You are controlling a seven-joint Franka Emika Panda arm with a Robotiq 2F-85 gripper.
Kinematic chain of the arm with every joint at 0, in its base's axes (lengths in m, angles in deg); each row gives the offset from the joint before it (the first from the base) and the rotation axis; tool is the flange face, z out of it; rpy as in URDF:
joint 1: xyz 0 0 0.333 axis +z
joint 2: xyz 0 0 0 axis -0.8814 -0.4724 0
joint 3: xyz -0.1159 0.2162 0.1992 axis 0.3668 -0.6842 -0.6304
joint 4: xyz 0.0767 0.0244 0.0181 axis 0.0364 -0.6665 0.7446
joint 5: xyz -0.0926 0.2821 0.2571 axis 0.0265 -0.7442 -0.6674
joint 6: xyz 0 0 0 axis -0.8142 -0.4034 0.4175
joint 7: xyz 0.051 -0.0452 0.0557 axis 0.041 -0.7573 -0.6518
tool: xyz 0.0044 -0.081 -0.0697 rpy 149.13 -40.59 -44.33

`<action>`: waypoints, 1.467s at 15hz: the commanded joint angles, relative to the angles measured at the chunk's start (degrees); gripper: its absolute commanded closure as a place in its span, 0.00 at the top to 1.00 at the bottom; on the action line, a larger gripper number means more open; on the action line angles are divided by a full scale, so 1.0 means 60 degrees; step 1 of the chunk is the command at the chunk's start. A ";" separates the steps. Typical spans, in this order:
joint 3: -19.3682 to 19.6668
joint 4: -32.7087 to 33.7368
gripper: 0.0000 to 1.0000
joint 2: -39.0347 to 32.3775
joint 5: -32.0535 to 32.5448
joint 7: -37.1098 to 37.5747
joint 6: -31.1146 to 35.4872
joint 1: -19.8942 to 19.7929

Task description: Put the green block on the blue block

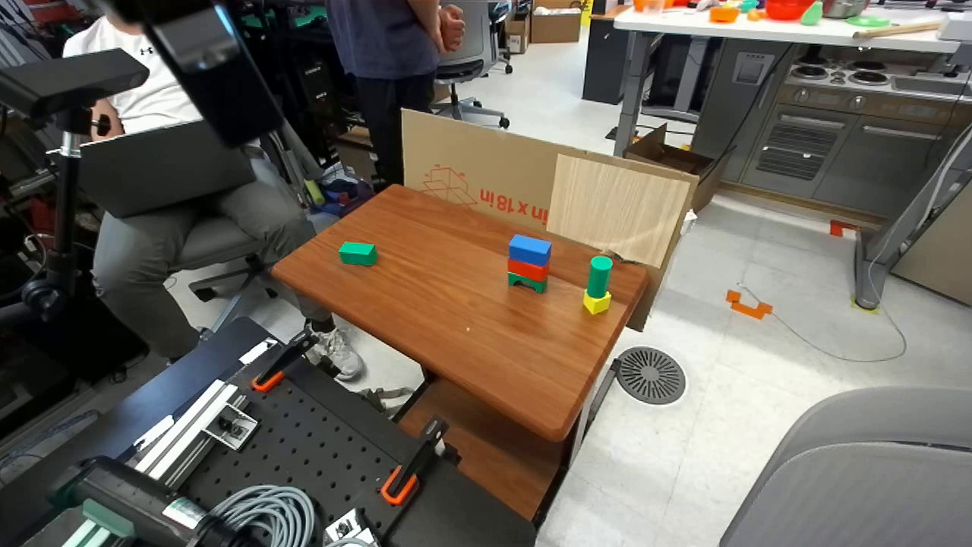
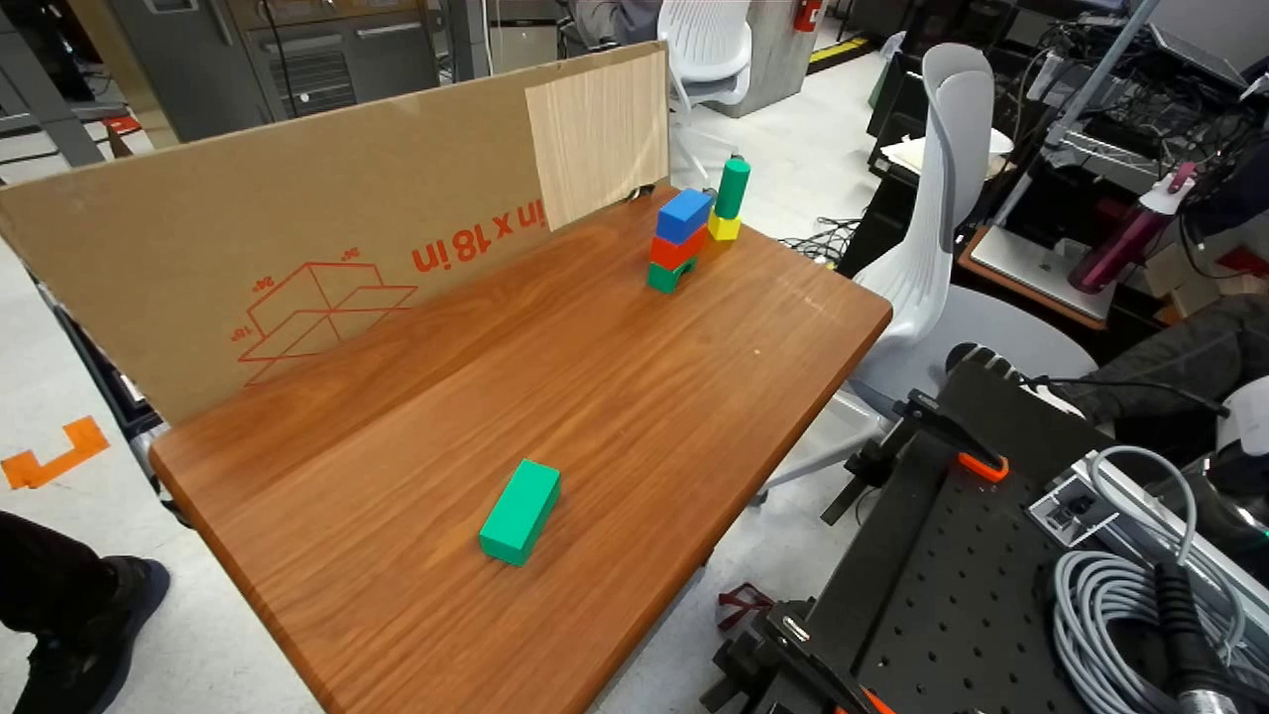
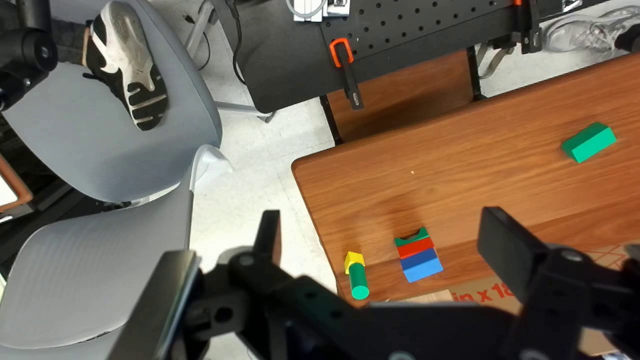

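The green block is a plain rectangular block lying alone on the wooden table, in both exterior views (image 1: 358, 253) (image 2: 520, 511) and at the right of the wrist view (image 3: 590, 142). The blue block tops a small stack, in both exterior views (image 1: 529, 249) (image 2: 684, 215) and in the wrist view (image 3: 422, 265). Under it are a red block (image 2: 678, 248) and a green arch piece (image 2: 662, 278). My gripper (image 3: 382, 222) is open and empty, its fingers wide apart, high above the table. The stack shows between the fingers in the wrist view; the green block lies beyond the right finger.
A green cylinder (image 1: 599, 277) stands on a yellow block (image 1: 597, 302) beside the stack, near the table's end. A cardboard panel (image 2: 327, 208) rises along one long table edge. A black perforated bench (image 1: 319, 425) with clamps stands along the opposite side. Grey chairs (image 3: 145, 165) stand near.
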 commanded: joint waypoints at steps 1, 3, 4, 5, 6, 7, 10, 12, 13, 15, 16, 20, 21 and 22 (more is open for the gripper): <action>0.0041 0.0032 1.00 -0.0007 0.0033 0.0035 -0.0034 0.0063; 0.0041 0.0032 1.00 -0.0007 0.0033 0.0035 -0.0034 0.0063; 0.0041 0.0032 1.00 -0.0007 0.0033 0.0035 -0.0034 0.0063; 0.0041 0.0032 1.00 -0.0007 0.0033 0.0035 -0.0034 0.0063; 0.0041 0.0032 1.00 -0.0007 0.0033 0.0035 -0.0034 0.0063; 0.0041 0.0032 1.00 -0.0007 0.0033 0.0035 -0.0033 0.0063; 0.0041 0.0032 1.00 -0.0007 0.0033 0.0035 -0.0033 0.0063; 0.0041 0.0032 1.00 -0.0007 0.0033 0.0035 -0.0034 0.0063; 0.0041 0.0032 1.00 -0.0007 0.0033 0.0035 -0.0034 0.0063; 0.0041 0.0032 1.00 -0.0007 0.0033 0.0035 -0.0034 0.0063; -0.0025 -0.0031 1.00 -0.0102 0.0021 0.0108 0.0003 0.0085; -0.0375 -0.0680 1.00 -0.0615 -0.0059 0.0245 0.0121 0.0388; -0.0519 -0.0927 1.00 -0.0817 -0.0111 0.0403 0.0309 0.0477; -0.0646 -0.1129 1.00 -0.1050 -0.0194 0.0543 0.0470 0.0595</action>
